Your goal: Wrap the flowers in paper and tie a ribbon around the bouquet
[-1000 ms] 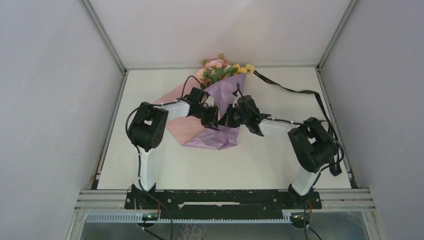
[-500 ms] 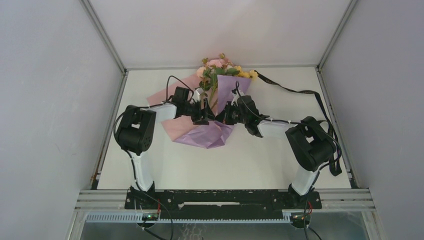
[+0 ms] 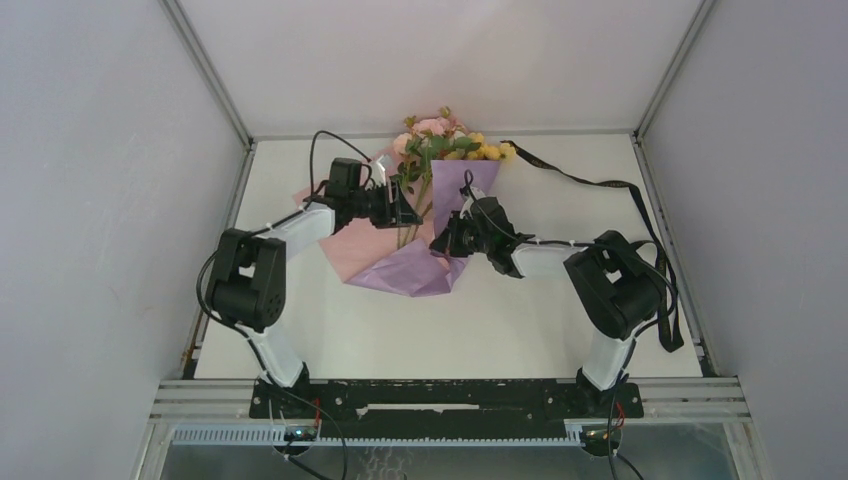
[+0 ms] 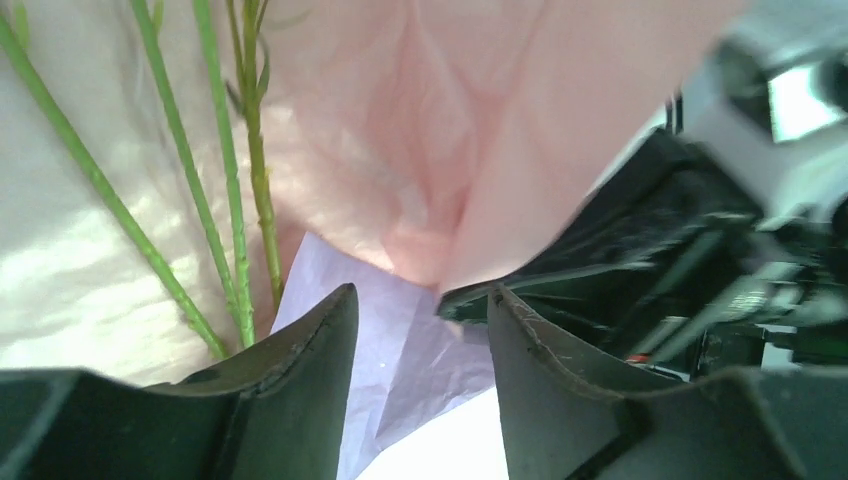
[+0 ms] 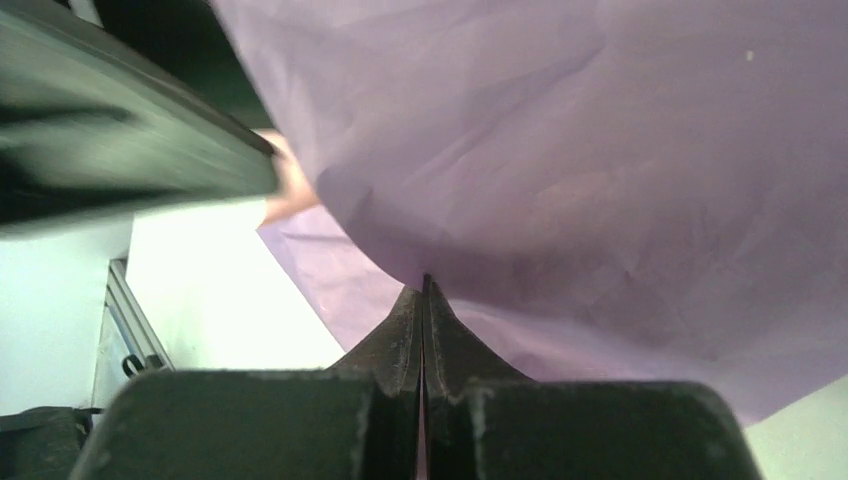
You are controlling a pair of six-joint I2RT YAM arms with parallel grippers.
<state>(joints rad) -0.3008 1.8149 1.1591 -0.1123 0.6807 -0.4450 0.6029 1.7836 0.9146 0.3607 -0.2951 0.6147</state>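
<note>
Gripping a fold of the paper (image 3: 405, 272), the right gripper (image 3: 441, 243) has its two fingers pressed flat together. In its wrist view the lilac sheet rises from their tips and fills most of the frame. The left gripper (image 3: 403, 208) is released: its wrist view shows the two dark fingers (image 4: 300, 380) standing apart, with only lilac paper and pale worktop visible through the gap and nothing caught between them. Just beyond the fingertips the paper's pinkish reverse bulges in soft creases, and thin green stems (image 4: 232, 200) lie bare on that pale side to the left.

From above, the sheet lies crumpled toward the far edge of the worktop (image 3: 540, 320), about midway along it. Its left part lies open, pink side up, under the left arm. Its right part stands up as a lilac flap beside the right gripper. The flowers (image 3: 436, 135) lie between the two parts, with the pink and yellow blossoms poking out at the far edge. The ribbon (image 3: 590, 182) lies loose on the worktop, starting just beside the yellow blossoms and trailing toward the far right corner. Past there it blends with the right arm's cables and I cannot follow it.
</note>
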